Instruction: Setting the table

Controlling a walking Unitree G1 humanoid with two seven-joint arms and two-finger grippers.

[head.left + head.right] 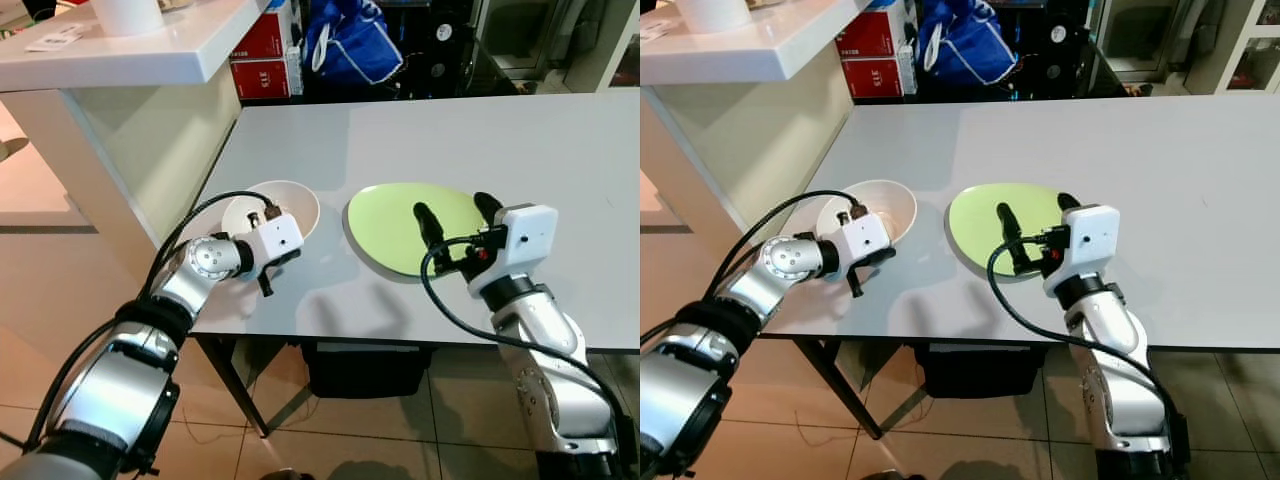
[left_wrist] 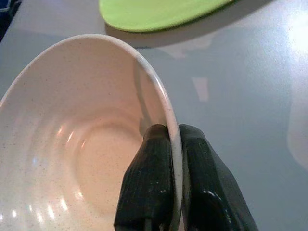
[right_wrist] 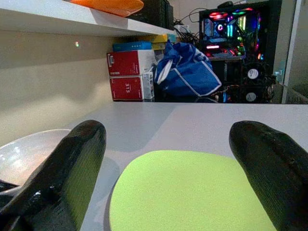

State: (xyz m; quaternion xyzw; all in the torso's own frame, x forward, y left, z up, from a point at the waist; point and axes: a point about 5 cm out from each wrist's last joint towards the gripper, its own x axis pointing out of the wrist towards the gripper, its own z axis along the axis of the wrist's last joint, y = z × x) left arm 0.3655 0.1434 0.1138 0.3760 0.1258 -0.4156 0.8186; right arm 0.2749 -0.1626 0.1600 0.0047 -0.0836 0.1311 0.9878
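Clamped on the near rim of the white bowl (image 1: 285, 200), the left gripper (image 1: 268, 268) has one finger inside and one outside; the bowl sits near the table's (image 1: 560, 140) left front edge. Just right of it lies a green plate (image 1: 390, 222), and the right gripper (image 1: 458, 214) hangs over the plate's near side, fingers spread wide.

Left wrist view: both black fingers (image 2: 147, 187) pinch the bowl's thin rim (image 2: 163, 103), the plate's edge beyond.

Right wrist view: two parted fingers (image 3: 72, 163) frame the plate (image 3: 187, 192), with red boxes (image 3: 131, 72) and a blue bag (image 3: 187, 72) behind
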